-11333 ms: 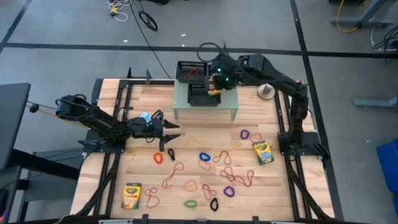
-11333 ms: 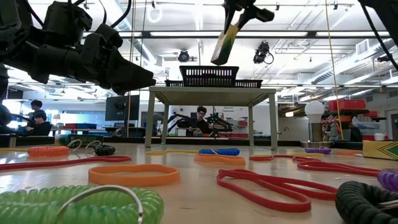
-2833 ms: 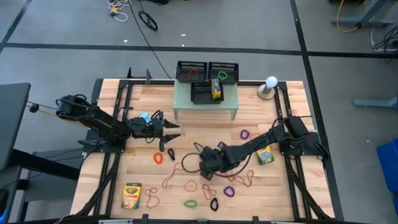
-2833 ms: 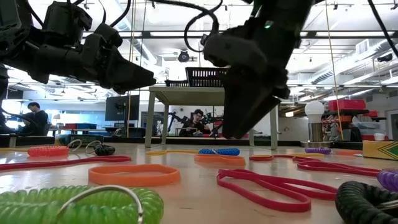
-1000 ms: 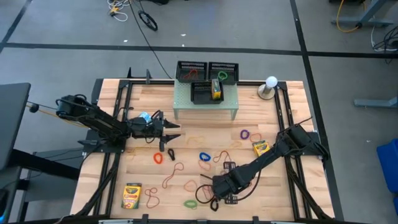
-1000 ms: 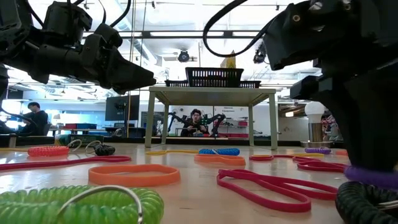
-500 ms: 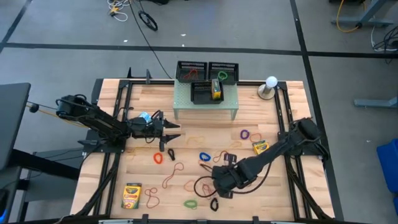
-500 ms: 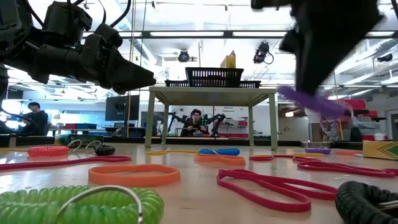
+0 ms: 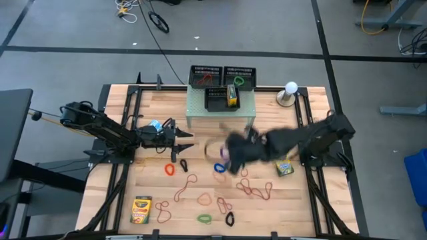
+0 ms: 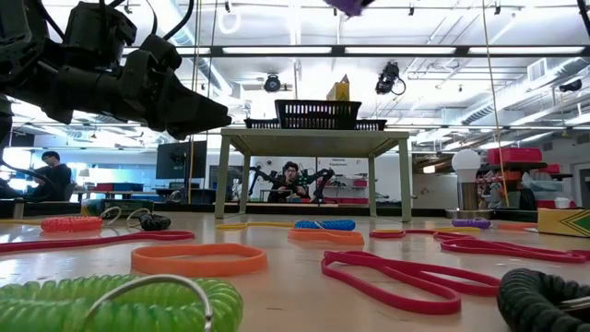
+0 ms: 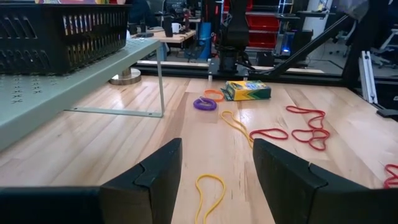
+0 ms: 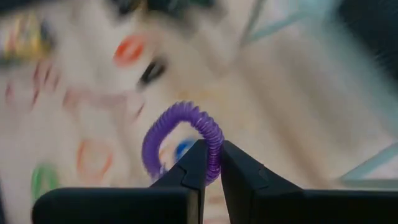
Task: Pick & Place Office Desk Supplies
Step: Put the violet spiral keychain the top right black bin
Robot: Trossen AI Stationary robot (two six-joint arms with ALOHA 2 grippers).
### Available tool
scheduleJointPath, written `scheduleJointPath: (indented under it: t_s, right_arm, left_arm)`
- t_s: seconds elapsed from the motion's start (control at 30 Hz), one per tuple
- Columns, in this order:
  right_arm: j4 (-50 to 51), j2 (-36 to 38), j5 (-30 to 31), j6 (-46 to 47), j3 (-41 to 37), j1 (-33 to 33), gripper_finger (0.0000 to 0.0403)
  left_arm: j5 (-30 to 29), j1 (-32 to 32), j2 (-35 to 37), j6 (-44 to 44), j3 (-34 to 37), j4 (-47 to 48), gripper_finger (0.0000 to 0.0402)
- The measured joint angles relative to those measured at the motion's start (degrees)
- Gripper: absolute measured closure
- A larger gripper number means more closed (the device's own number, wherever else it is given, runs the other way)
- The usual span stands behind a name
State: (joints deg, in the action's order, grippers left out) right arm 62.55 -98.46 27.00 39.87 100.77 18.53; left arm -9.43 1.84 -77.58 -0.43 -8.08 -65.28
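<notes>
My right gripper (image 9: 229, 155) hangs above the middle of the table, shut on a purple coiled band (image 12: 180, 134); the band's lower edge shows at the top of the low view (image 10: 348, 5). Red, orange, green, blue and black bands (image 9: 253, 189) lie flat on the wood. One crayon box (image 9: 141, 209) lies near the left front, another (image 9: 285, 167) lies at the right beside the arm, and a third (image 9: 231, 95) stands in a tray on the riser. My left gripper (image 9: 183, 143) waits open at the left, level above the table. My right gripper pinches one spot of the purple band's coil (image 12: 213, 149) between its two fingers. The fingers slant down from above. The rest of the ring stands out beyond the fingertips, lifted clear of the table.
A pale green riser (image 9: 220, 110) at the far middle carries a black mesh tray (image 9: 219, 100); two more trays (image 9: 221, 75) stand behind it. A white ball on a stand (image 9: 290, 88) sits at the far right. A person (image 10: 293, 180) sits beyond the table.
My right gripper has risen quickly from the table's near edge with the purple band and swung toward the far edge and the riser, rolling and tipping as it went. The band, which lay on the wood, now hangs lifted clear.
</notes>
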Motion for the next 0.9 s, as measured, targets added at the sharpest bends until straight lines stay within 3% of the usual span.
scheduleJointPath:
  t_s: [0.13, 0.3, 0.63, 0.77, 0.9]
  right_arm:
    - [0.3, 3.6, 4.6, -2.4, 4.6, -8.9, 0.0362]
    - [0.1, 5.6, 4.8, -11.7, 10.7, -24.2, 0.0362]
    - [-5.5, 1.7, -14.0, -23.7, 9.3, -54.0, 0.0362]
    - [-7.6, -1.4, -20.8, -26.7, 6.5, -58.5, 0.0362]
    - [-7.9, -2.9, -22.1, -29.5, 3.9, -58.8, 0.0362]
  left_arm:
    - [0.0, 0.0, 0.0, 0.0, 0.0, 0.0, 0.0197]
    - [0.0, 0.0, 0.0, 0.0, 0.0, 0.0, 0.0197]
    - [0.0, 0.0, 0.0, 0.0, 0.0, 0.0, 0.0197]
    - [0.0, 0.0, 0.0, 0.0, 0.0, 0.0, 0.0197]
    - [0.0, 0.0, 0.0, 0.0, 0.0, 0.0, 0.0197]
